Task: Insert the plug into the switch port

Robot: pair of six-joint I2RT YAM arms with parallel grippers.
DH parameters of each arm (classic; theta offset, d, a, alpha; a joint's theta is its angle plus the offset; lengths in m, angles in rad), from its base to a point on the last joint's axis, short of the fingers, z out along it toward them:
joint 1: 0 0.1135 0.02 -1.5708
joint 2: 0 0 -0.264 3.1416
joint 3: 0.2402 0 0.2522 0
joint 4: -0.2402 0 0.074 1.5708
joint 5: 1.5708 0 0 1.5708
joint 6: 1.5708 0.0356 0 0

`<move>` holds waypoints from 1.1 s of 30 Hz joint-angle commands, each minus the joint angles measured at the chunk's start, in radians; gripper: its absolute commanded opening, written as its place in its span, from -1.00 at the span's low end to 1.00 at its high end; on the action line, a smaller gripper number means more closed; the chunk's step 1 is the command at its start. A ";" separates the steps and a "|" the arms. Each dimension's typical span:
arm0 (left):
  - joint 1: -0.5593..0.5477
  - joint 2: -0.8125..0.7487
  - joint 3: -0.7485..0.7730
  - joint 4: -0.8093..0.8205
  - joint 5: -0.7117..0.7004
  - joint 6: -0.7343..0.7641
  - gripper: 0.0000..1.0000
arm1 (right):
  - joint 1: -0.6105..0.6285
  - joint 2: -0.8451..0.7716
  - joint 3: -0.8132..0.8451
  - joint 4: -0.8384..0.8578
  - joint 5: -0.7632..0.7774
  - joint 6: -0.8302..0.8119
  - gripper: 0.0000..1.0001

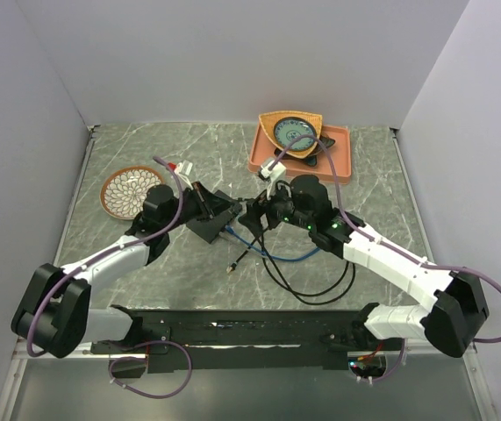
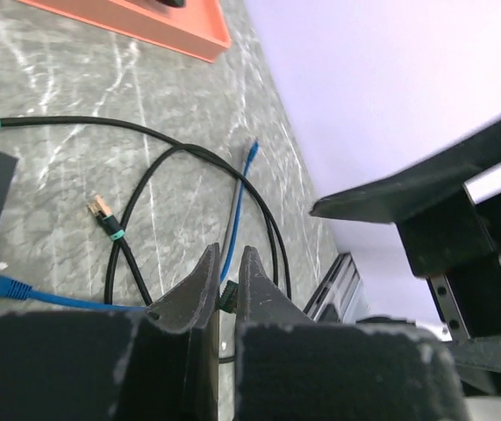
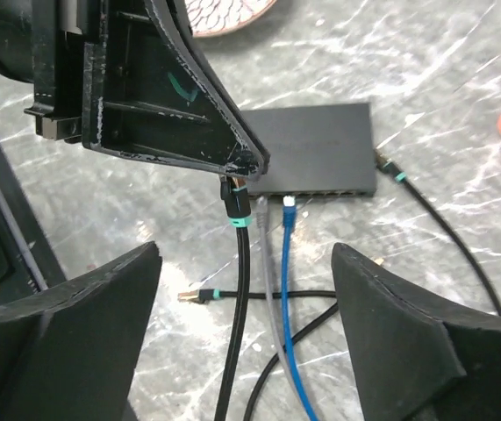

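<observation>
The flat black switch box [image 3: 320,145] lies on the marble table, with its row of ports [image 3: 329,191] along the near edge. My left gripper [image 2: 225,263] is shut on a black plug with a teal band [image 3: 237,209]. It holds the plug up in the air, well above the table; the tip is not in a port. A grey plug [image 3: 263,210] and a blue plug [image 3: 289,212] lie just in front of the ports. My right gripper [image 3: 246,342] is wide open and empty, above the cables. In the top view the two grippers [image 1: 228,210] [image 1: 257,215] meet over the box [image 1: 204,230].
A loose gold-tipped plug [image 3: 193,296] and loops of black cable [image 1: 320,285] lie in front of the box. An orange tray [image 1: 336,162] holding a basket with a dish [image 1: 291,132] stands at the back right. A patterned plate [image 1: 125,189] is at the left.
</observation>
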 commanded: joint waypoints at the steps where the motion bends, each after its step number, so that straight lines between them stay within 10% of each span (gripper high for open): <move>1: 0.001 -0.039 0.048 -0.071 -0.091 -0.069 -0.98 | 0.022 -0.010 0.019 0.025 0.113 -0.030 0.75; 33: 0.001 -0.064 0.088 -0.203 -0.128 -0.110 -0.98 | 0.166 0.206 0.114 0.073 0.267 -0.059 -0.09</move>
